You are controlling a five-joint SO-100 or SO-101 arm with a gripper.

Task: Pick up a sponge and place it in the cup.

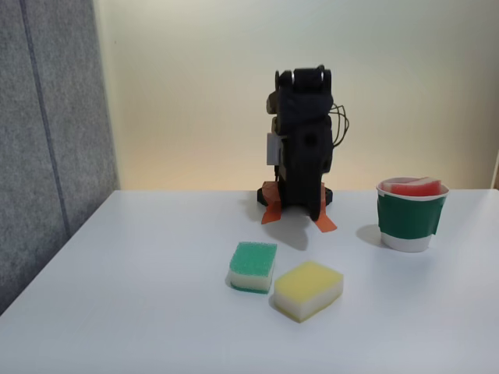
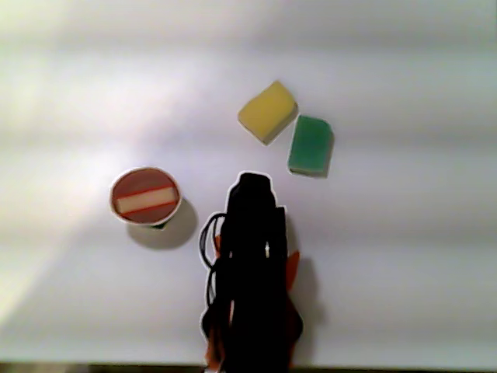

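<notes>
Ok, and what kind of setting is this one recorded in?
Probably an office or lab corner used as a tabletop test bench: a plain white table against a bare pale wall, with a grey fabric partition panel at the left of the fixed view.

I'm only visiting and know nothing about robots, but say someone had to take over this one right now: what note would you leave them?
Gripper: the arm is folded up at its base; whether the gripper is open or shut cannot be told.
Red sponge: inside the cup, standing on edge, top poking above the rim.
Green sponge and yellow sponge: on the table, touching or nearly so, in front of the arm.
Done: sponge in cup.
Left: nothing, it seems.
</notes>
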